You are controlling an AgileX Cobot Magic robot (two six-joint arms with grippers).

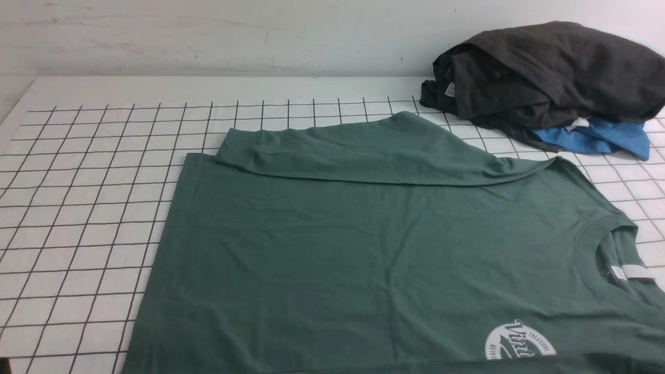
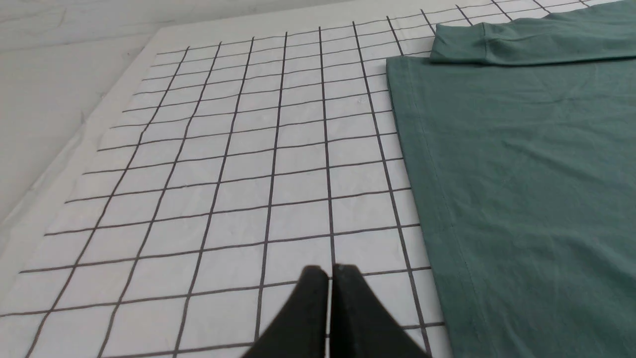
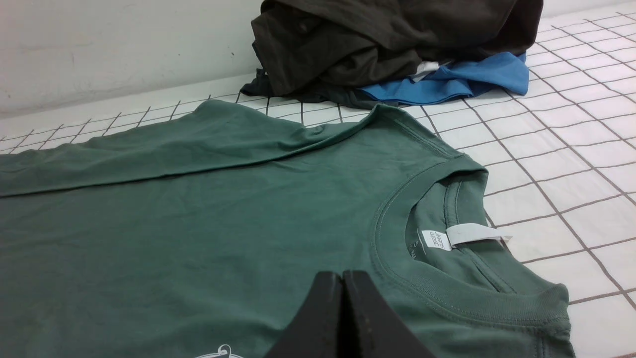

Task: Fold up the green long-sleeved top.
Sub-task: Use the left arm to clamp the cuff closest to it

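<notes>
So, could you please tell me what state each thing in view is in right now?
green long-sleeved top: spread flat, front up, one sleeve folded across its body.
dark grey garment: crumpled in a heap.
blue cloth: bunched, partly under the dark grey garment.
left gripper: shut, empty.
right gripper: shut, empty.

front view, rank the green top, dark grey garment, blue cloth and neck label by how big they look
1. green long-sleeved top, largest by far, though nearest the camera
2. dark grey garment, bunched up farther back
3. blue cloth, partly hidden under it
4. white neck label, smallest
</notes>
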